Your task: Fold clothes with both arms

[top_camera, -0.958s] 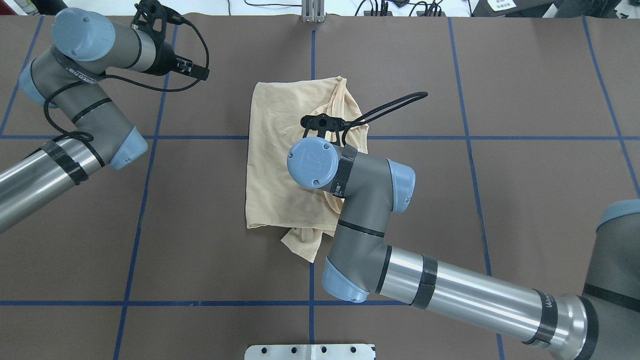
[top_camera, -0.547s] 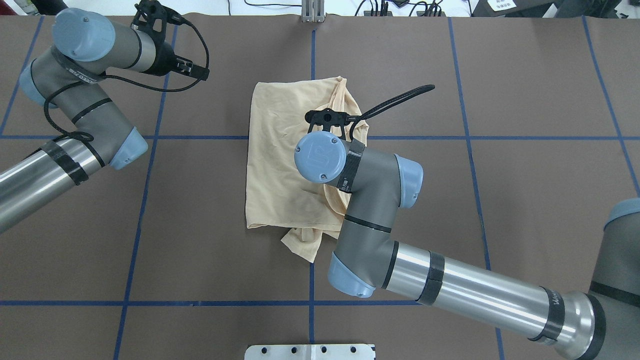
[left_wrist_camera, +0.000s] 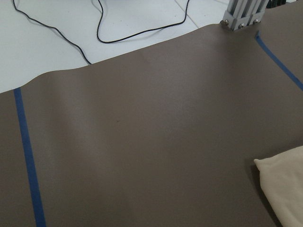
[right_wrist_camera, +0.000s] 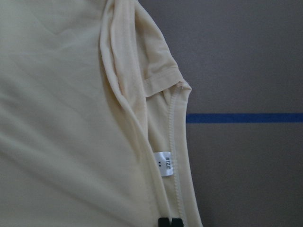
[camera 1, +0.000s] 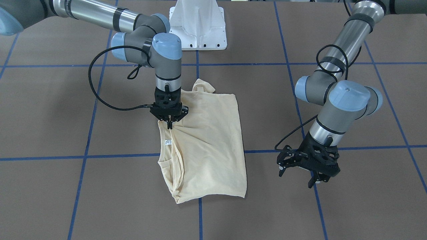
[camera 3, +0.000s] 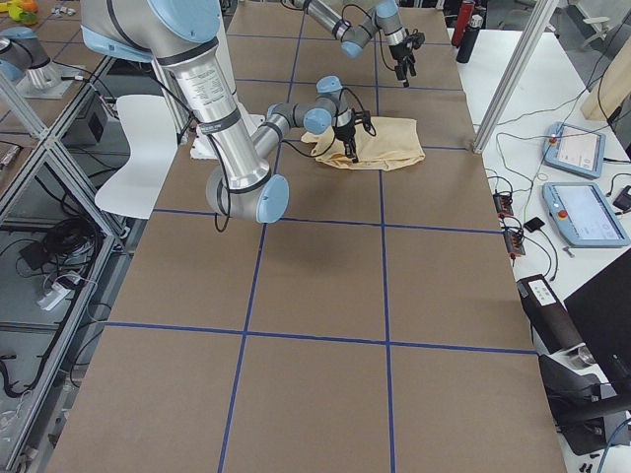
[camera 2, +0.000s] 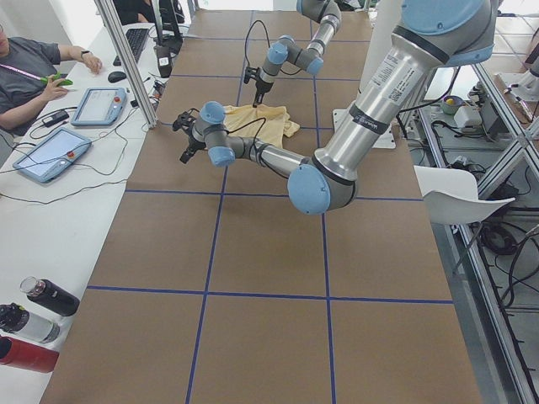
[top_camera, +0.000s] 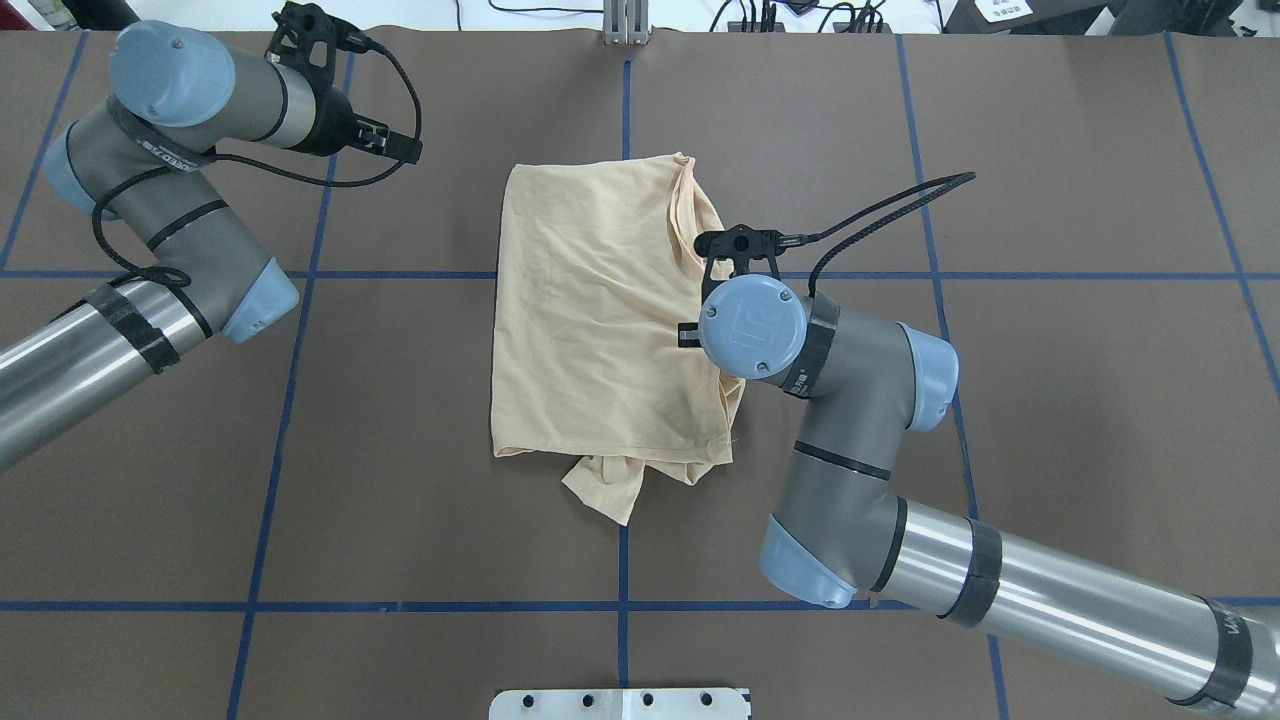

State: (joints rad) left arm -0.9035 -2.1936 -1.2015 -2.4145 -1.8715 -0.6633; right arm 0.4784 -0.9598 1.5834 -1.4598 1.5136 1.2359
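Note:
The pale cream-yellow shirt (camera 1: 206,146) lies folded in the middle of the brown table, no print showing; it also shows in the overhead view (top_camera: 590,320). Its white neck label (camera 1: 167,142) is near the edge on the robot's right side. A sleeve end (top_camera: 605,490) sticks out toward the robot. My right gripper (camera 1: 169,126) points straight down at that edge, shut on a pinch of shirt fabric; its closed fingertips (right_wrist_camera: 169,222) show just below the label (right_wrist_camera: 165,164). My left gripper (camera 1: 297,176) hovers open and empty above bare table, well clear of the shirt.
The white pedestal base (camera 1: 199,25) stands at the robot's side of the table. Blue tape lines (top_camera: 625,605) grid the brown cover. A metal post (top_camera: 625,22) stands at the far edge. Tablets (camera 2: 50,151) and bottles (camera 2: 34,320) sit on the operators' side table.
My right arm has swung from over the shirt's middle to its right edge, drawing the fabric along; the shirt's top now lies uncovered and flatter. The left arm has barely moved.

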